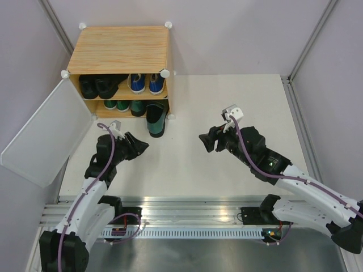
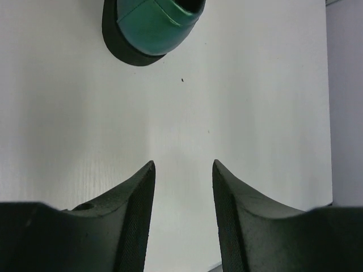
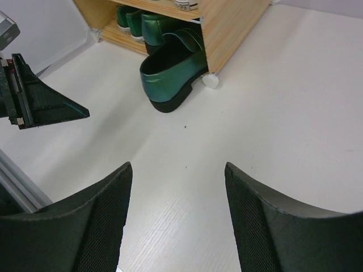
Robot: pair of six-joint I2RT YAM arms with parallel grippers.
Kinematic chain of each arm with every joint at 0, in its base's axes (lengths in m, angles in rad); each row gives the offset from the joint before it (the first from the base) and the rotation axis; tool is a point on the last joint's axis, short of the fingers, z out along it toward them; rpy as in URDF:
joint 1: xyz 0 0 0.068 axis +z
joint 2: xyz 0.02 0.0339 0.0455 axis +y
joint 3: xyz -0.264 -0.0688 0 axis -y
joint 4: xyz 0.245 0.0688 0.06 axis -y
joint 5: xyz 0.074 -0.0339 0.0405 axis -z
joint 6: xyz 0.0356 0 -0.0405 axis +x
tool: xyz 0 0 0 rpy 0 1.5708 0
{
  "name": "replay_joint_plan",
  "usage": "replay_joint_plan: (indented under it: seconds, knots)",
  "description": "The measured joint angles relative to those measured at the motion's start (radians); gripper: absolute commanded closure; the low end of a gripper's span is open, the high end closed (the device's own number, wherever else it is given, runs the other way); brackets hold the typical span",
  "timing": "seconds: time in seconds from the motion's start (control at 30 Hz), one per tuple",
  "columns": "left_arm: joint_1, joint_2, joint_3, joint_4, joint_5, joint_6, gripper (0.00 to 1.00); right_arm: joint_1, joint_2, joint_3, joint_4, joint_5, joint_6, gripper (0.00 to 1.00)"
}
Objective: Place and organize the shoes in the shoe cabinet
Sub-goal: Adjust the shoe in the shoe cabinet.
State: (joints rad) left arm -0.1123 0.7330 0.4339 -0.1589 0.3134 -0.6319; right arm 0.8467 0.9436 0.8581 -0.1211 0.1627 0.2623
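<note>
Glossy dark-green loafer (image 1: 156,123) is left sticking out of the lower shelf of the light wood-grain shoe cabinet (image 1: 122,48); left gripper (image 1: 142,148) and right gripper (image 1: 204,141) are spread, empty, so a push inward is judged needed.

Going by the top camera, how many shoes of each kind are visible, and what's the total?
Black ankle boots: 2
Blue sneakers: 2
Green sneakers: 2
Dark-green loafers: 2 (one on the lower shelf of the shoe cabinet, one lying at its front)
Total: 8 shoes
</note>
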Motion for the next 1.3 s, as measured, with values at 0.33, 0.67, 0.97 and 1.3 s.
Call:
replay_joint_plan:
  seconds: [0.33,0.67,0.97,1.3]
  knots:
    - [-0.154,0.334,0.002,0.206,-0.137,-0.038,0.51,0.0,-0.105,-0.103,-0.006,0.11,0.034,0.29]
    - [-0.169,0.733,0.247,0.294,-0.267,-0.009,0.48,-0.001,-0.113,-0.107,-0.006,0.138,0.04,0.29]
    - [-0.176,0.908,0.447,0.256,-0.29,0.036,0.49,-0.001,-0.118,-0.117,-0.006,0.157,0.041,0.28]
    - [-0.178,0.905,0.419,0.3,-0.317,0.068,0.17,-0.001,-0.105,-0.117,-0.006,0.156,0.041,0.28]
